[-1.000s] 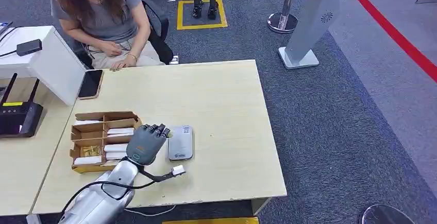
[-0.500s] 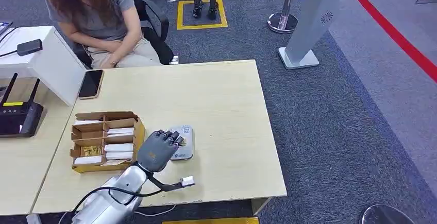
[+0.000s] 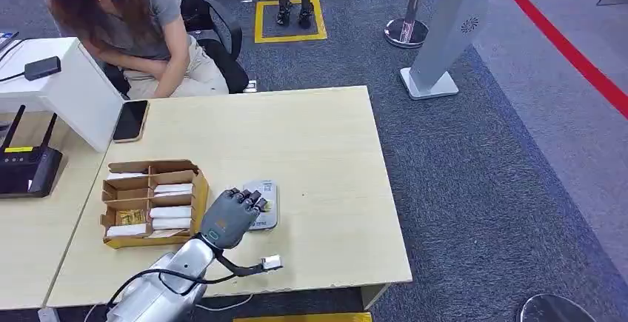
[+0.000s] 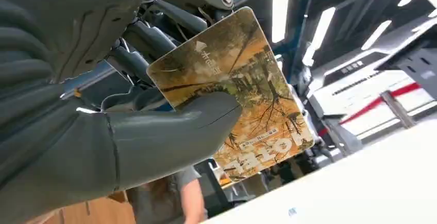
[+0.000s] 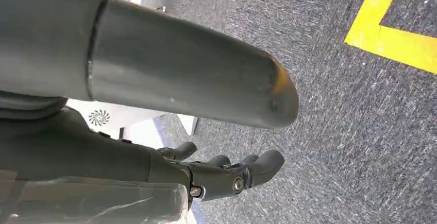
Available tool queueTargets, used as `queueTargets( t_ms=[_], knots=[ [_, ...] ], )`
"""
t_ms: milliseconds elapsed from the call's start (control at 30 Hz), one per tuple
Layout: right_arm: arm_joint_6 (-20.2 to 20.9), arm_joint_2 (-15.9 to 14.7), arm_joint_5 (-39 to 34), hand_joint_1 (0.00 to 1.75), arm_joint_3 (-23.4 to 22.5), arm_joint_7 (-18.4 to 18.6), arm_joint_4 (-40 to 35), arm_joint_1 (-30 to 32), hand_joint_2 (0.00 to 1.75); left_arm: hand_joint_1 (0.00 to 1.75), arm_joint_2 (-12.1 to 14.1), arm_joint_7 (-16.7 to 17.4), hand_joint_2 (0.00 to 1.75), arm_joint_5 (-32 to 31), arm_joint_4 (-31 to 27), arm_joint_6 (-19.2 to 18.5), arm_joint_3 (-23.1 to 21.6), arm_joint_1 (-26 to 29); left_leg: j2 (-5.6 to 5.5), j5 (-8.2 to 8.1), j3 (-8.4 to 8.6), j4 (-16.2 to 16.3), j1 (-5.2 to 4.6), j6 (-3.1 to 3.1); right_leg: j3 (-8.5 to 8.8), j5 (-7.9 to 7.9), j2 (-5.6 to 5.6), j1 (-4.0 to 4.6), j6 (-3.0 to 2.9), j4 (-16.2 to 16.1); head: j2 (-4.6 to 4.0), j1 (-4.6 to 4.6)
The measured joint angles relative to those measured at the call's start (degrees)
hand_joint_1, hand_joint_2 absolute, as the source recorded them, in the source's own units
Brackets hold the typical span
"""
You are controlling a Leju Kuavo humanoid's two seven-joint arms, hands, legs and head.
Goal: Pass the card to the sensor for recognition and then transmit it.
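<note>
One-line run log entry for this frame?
left hand: holds card over sensor | right hand: hanging, empty | phase: scan

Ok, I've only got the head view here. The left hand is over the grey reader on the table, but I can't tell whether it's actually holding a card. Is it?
Observer: Yes. In the left wrist view the left hand pinches a card between thumb and fingers.
Operator: Which card is it?
Observer: Its face shows a yellow-brown picture of trees, with white print along one edge.
Operator: And the right hand?
Observer: The right wrist view shows the right hand holding nothing, above dark carpet near a yellow floor line.
</note>
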Motion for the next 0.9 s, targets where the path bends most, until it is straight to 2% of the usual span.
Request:
queueTargets(
  t_ms=[200, 367, 767, 900],
  knots=[
    [0.0, 0.0, 0.0, 0.0, 0.0, 0.0, 0.0, -0.2, 0.0, 1.75, -1.5, -1.1, 1.75, 2.1, 7.2, -0.5, 0.0, -1.3, 0.0, 0.0, 0.01, 0.0, 0.0, 0.0, 0.0, 0.0, 0.01, 0.0, 0.0, 0.0, 0.0, 0.0],
    [0.0, 0.0, 0.0, 0.0, 0.1, -0.1, 0.0, -0.4, 0.0, 1.75, -2.1, -1.1, 1.75, 2.7, 9.9, -1.1, 0.0, -2.2, -0.01, 0.0, 0.0, 0.0, 0.0, 0.0, 0.0, 0.0, -0.01, 0.0, 0.0, 0.0, -0.02, 0.0],
    [0.0, 0.0, 0.0, 0.0, 0.1, -0.2, 0.0, -0.5, 0.0, 1.75, -3.0, -1.4, 1.75, 3.6, 12.9, -4.6, 0.0, -3.0, -0.01, 0.0, 0.02, 0.0, 0.0, 0.0, 0.03, 0.01, -0.01, 0.0, 0.0, 0.0, -0.02, 0.0],
    [0.0, 0.0, -0.1, 0.0, 0.1, -0.2, 0.0, -0.6, 0.0, 1.75, -3.0, -1.5, 1.75, 3.8, 13.1, -3.3, 0.0, -3.0, -0.01, 0.0, 0.02, 0.0, 0.0, 0.0, 0.03, 0.01, -0.01, 0.0, 0.0, 0.0, 0.0, 0.0]
  ],
)
